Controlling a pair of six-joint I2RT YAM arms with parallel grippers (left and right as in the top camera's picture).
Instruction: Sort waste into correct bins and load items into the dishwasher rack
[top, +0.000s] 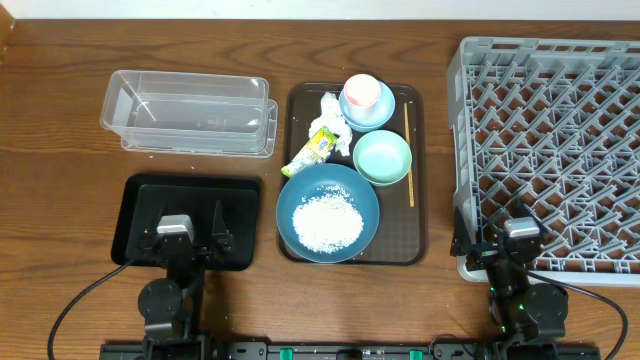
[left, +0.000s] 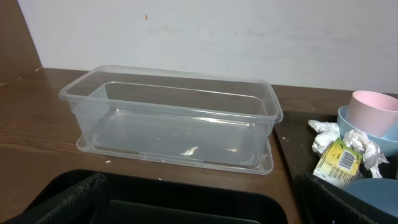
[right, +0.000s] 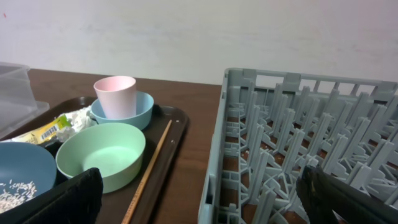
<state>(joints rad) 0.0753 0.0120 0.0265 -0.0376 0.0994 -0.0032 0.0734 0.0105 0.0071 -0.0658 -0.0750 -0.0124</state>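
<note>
On the dark-brown serving tray (top: 418, 215) sit a large blue plate-bowl (top: 328, 182) holding a heap of white rice (top: 327, 222), a mint-green bowl (top: 382, 158), a pale-blue small bowl (top: 380, 112) with a pink cup (top: 361, 94) in it, crumpled white tissue (top: 332, 110), a yellow-green wrapper (top: 312, 151) and a wooden chopstick (top: 408, 155). The clear tub (top: 190, 113) stands at the back left, the black tray (top: 188, 197) in front of it. The grey dishwasher rack (top: 550, 150) fills the right. My left gripper (top: 186, 236) is open over the black tray's front. My right gripper (top: 495, 240) is open at the rack's front left corner.
In the right wrist view the rack's wall (right: 217, 155) stands close in front, with the chopstick (right: 149, 171) and mint-green bowl (right: 102, 155) to its left. In the left wrist view the clear tub (left: 174, 118) lies straight ahead beyond the black tray's rim (left: 186, 193).
</note>
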